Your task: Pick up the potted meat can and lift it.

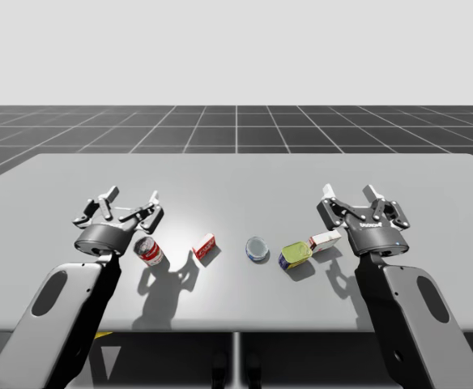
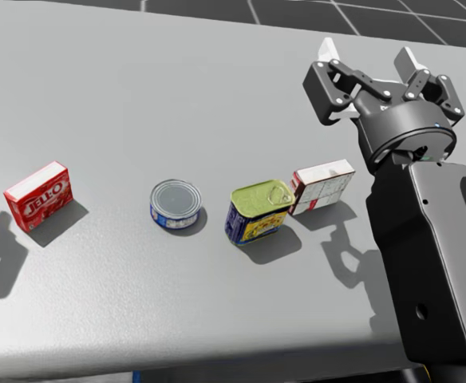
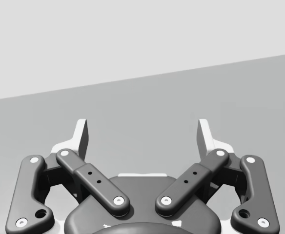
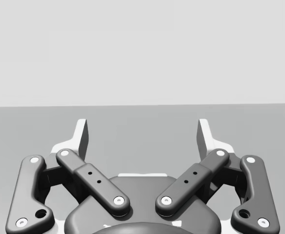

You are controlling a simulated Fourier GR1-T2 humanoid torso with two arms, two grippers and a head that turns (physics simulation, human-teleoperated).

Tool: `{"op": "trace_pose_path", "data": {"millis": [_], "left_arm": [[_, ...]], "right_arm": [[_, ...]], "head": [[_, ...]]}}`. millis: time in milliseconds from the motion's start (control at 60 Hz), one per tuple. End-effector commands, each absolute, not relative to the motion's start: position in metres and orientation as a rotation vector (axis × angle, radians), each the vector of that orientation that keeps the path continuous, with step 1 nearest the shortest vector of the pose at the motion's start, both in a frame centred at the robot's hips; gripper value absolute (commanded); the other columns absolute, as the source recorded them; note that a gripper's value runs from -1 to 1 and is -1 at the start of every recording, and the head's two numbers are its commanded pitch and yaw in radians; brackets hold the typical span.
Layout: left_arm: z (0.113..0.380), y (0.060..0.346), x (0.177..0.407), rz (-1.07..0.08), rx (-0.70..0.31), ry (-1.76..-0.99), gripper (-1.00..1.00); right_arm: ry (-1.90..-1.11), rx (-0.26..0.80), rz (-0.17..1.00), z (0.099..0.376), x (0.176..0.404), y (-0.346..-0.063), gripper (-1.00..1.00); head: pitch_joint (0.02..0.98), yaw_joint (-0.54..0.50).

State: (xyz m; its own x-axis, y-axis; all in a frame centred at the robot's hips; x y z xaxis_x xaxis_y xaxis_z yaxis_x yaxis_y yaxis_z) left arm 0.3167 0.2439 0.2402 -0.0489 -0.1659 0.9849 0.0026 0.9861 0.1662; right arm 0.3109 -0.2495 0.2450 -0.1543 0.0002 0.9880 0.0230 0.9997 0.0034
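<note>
Pre-reach – right gripper [image 1: 351, 193] wide open, empty.
Blue-and-yellow rectangular metal potted meat can [image 2: 257, 211] stands near the grey table's [image 1: 236, 174] front edge, just beside a white-and-red cardboard box [image 2: 322, 186] – best come down from above, clear of the box.

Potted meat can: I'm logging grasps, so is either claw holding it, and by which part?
Nothing is held. My left claw and right claw are both open and empty; the potted meat can rests on the table.

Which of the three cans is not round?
The potted meat can, blue and yellow with a green rectangular top, next to the white and red box. The flat blue can and the red and white can are round.
</note>
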Motion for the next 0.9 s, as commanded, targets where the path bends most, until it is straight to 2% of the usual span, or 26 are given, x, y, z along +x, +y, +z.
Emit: {"op": "trace_pose_path", "data": {"millis": [17, 150, 217, 400, 533, 567, 700, 900], "left_arm": [[0.241, 0.241, 0.317, -0.148, 0.117, -1.619, -1.00], [0.240, 0.240, 0.318, -0.151, 0.117, -1.621, -1.00], [0.240, 0.241, 0.319, -0.144, 0.116, -1.618, -1.00], [0.237, 0.240, 0.320, -0.146, 0.120, -1.609, -1.00], [0.237, 0.238, 0.318, -0.144, 0.120, -1.608, -1.00], [0.237, 0.238, 0.317, -0.145, 0.120, -1.607, -1.00], [0.237, 0.237, 0.317, -0.144, 0.119, -1.606, -1.00], [0.237, 0.237, 0.317, -0.144, 0.124, -1.605, -1.00]], "right_arm": [[-1.727, -0.022, -0.017, 0.245, 0.311, -0.250, -1.00], [-1.709, 0.012, -0.027, 0.250, 0.308, -0.248, -1.00], [-1.685, 0.071, -0.044, 0.255, 0.299, -0.245, -1.00], [-1.665, 0.014, -0.027, 0.257, 0.264, -0.236, -1.00], [-1.649, 0.045, 0.030, 0.253, 0.232, -0.229, -1.00], [-1.632, 0.074, 0.041, 0.250, 0.221, -0.226, -1.00], [-1.614, 0.081, 0.071, 0.235, 0.192, -0.220, -1.00], [-1.572, 0.074, 0.142, 0.200, 0.167, -0.212, -1.00]], "head": [[0.888, -0.27], [0.883, -0.28], [0.869, -0.27], [0.852, -0.28], [0.847, -0.28], [0.847, -0.28], [0.845, -0.28], [0.844, -0.28]]}}
